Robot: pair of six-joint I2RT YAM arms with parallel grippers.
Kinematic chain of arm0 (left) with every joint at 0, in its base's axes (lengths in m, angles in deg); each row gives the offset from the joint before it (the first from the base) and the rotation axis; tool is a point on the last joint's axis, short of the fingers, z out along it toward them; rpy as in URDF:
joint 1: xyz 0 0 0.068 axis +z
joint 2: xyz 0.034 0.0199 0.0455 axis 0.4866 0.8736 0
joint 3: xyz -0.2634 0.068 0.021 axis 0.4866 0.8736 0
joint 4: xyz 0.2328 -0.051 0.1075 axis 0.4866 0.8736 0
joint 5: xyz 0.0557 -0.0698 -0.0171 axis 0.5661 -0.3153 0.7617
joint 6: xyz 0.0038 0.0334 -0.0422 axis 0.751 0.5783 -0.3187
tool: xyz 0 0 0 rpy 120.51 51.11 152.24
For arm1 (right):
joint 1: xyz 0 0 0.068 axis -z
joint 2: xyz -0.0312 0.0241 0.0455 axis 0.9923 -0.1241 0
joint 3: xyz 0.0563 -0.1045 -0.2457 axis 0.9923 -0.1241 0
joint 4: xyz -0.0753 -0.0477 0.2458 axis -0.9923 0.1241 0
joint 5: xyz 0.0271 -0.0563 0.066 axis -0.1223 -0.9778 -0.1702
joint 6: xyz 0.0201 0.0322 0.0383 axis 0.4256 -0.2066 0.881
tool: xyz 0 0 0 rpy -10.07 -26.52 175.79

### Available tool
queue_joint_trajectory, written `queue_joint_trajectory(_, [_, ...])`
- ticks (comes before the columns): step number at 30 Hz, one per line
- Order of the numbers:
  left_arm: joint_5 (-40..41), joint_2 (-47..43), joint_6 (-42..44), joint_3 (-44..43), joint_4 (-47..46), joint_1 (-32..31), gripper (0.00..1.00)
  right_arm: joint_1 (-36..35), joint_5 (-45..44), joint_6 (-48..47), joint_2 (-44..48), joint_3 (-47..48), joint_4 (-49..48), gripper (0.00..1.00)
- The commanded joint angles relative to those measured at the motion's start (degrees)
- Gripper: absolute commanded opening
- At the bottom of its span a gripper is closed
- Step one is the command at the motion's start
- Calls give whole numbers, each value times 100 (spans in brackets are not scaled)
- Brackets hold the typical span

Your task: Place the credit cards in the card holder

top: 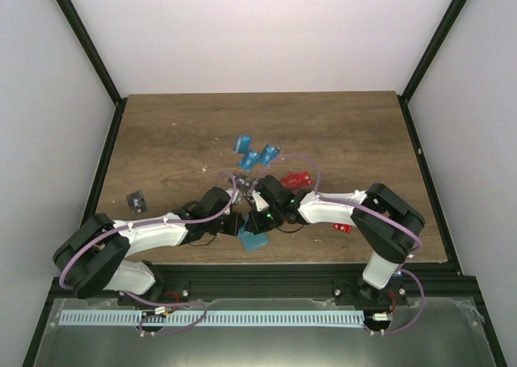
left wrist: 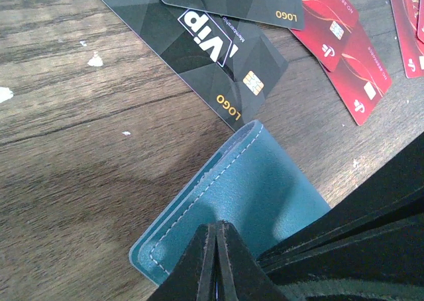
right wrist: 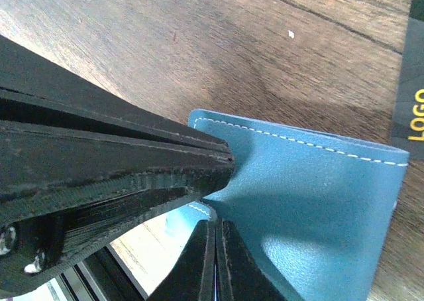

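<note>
Left gripper (left wrist: pixel 216 229) and right gripper (right wrist: pixel 216 225), fingers pressed together, each pinch an edge of the flat teal stitched-leather card holder (left wrist: pixel 255 185).

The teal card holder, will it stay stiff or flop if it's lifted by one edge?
Probably bends somewhat: the card holder is thin, stitched, leather-like material and curves near the right gripper. Likely light, being flat and slim. Its matte grain suggests the left gripper won't slip easily.
</note>
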Motion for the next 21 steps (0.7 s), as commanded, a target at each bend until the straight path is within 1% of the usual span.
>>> queue_joint_trajectory(1, [-55,-65,51,116,35,21,4,-59,-201,-61,-8,233,285,1])
queue_joint_trajectory(21, [-24,-39,45,142,21,22,4,-60,-341,-26,42,137,382,1])
